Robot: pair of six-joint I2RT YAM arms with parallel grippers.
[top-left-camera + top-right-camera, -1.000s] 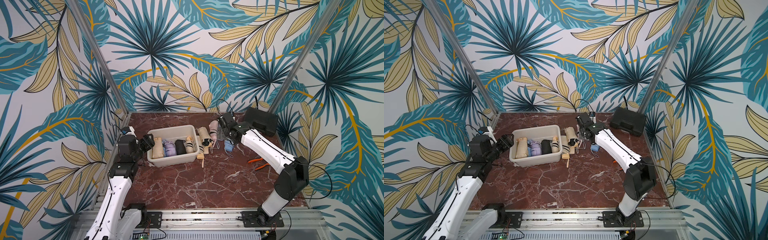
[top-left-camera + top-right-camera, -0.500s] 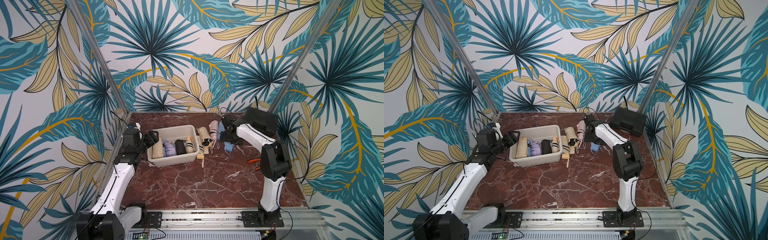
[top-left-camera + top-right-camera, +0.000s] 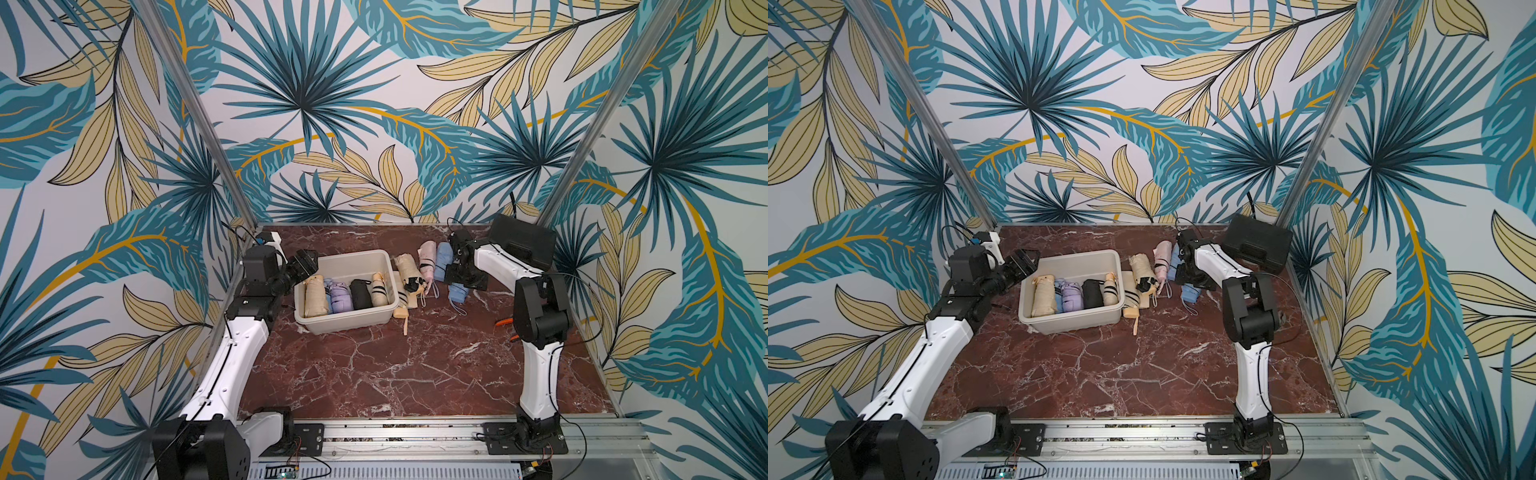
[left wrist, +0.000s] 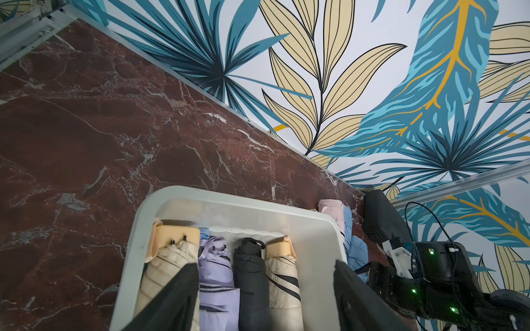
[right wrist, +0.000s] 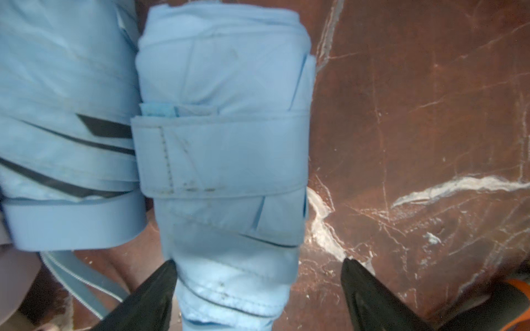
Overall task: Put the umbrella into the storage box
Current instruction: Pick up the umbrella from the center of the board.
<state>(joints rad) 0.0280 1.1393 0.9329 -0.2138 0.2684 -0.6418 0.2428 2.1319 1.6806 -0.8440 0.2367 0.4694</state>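
The off-white storage box (image 3: pixel 345 322) (image 3: pixel 1075 326) (image 4: pixel 286 210) holds several folded umbrellas side by side: beige, lilac, black and striped beige. To its right on the table lie a beige umbrella (image 3: pixel 406 266), a pink one (image 3: pixel 428 257) and a light blue one (image 3: pixel 444 254). My right gripper (image 3: pixel 461 278) (image 5: pixel 258 263) is open and straddles another light blue umbrella (image 5: pixel 223 143). One fingertip (image 5: pixel 166 272) touches its cloth and the other stands apart over bare marble. My left gripper (image 3: pixel 305 264) (image 4: pixel 266 265) hangs open above the box's left end, holding nothing.
A black hard case (image 3: pixel 523 245) sits in the back right corner, just behind my right arm. An orange-handled tool (image 3: pixel 505 322) lies by the right arm's upright link. A beige umbrella with a wooden handle (image 3: pixel 401 311) leans at the box's right side. Patterned walls close in three sides.
My right arm has folded up at the elbow, and its gripper has come down over the blue umbrella. My left gripper has shifted a little towards the back, by the box's left end.
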